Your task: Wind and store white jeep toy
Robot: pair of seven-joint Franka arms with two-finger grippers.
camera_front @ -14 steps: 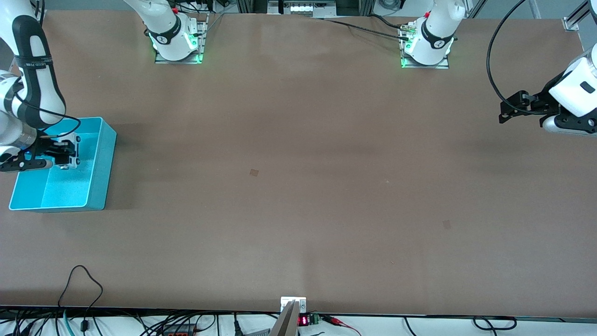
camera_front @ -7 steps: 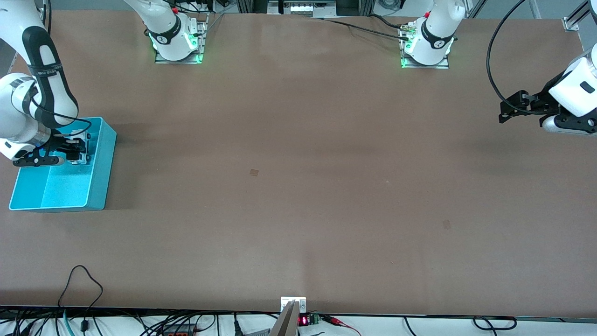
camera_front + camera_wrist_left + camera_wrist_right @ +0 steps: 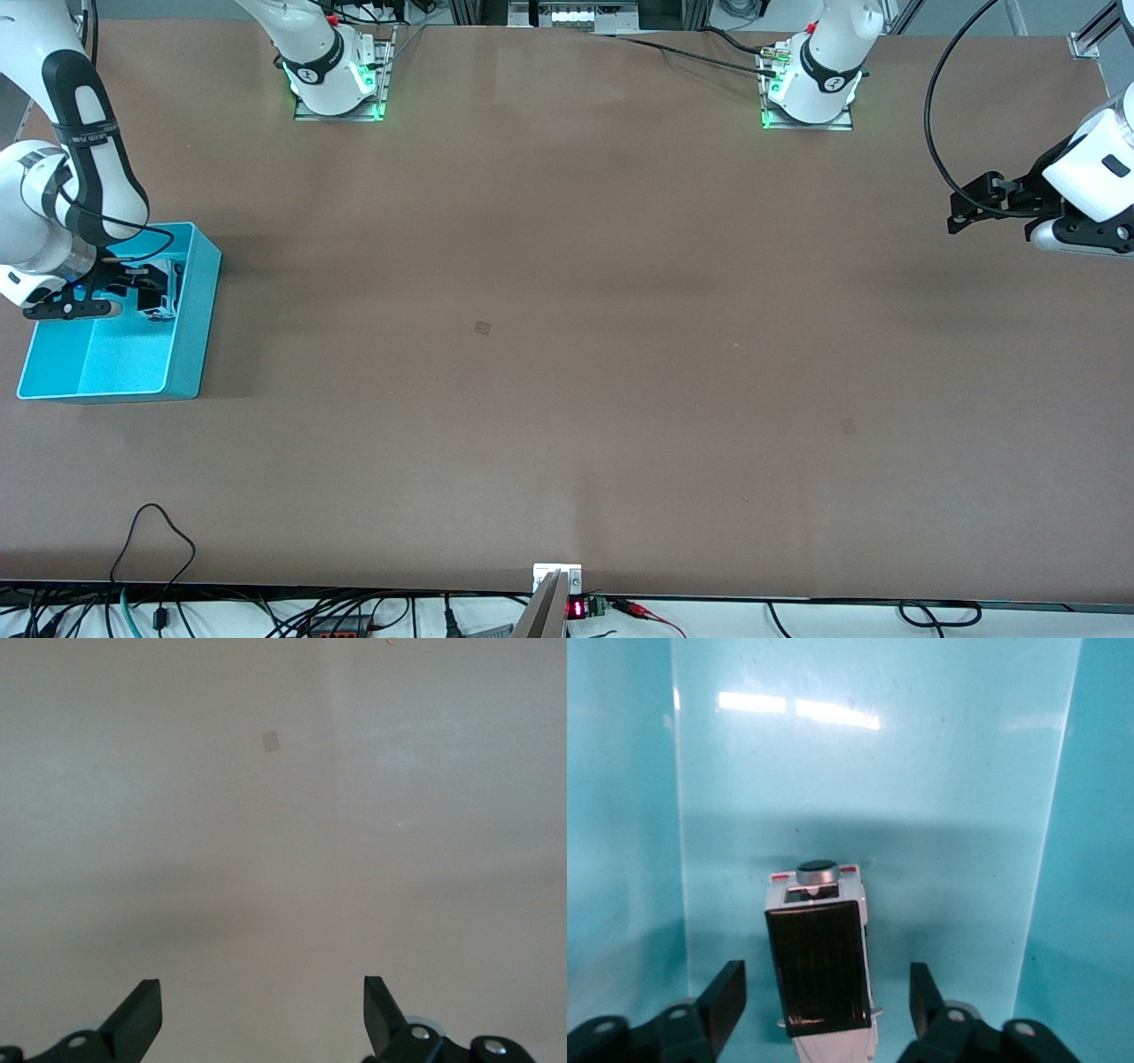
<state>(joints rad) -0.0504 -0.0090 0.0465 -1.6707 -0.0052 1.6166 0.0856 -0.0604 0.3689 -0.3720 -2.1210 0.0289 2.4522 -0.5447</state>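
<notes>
Right gripper (image 3: 824, 1001) sits low inside the turquoise bin (image 3: 199, 301), at the right arm's end of the table, with its two black fingers (image 3: 722, 997) spread apart. Between them, touching neither, is the white jeep toy (image 3: 822, 970) — its black roof panel faces the wrist camera and a round silver-rimmed spare wheel shows at one end. In the right wrist view the toy appears to rest on the bin's pale blue floor with a clear gap on each side to the fingers, so the jaws are released and grip nothing. From the front view the jeep (image 3: 159, 297) shows only as a small white and dark shape under the gripper, in the part of the bin farther from the front camera, close to the wall that faces the middle of the table

Left gripper (image 3: 961, 213) waits over the brown table (image 3: 567, 354) at the left arm's end — its fingers (image 3: 137, 1014) stand wide apart and hold nothing, with bare tabletop and one small darker square patch (image 3: 270, 742) below
</notes>
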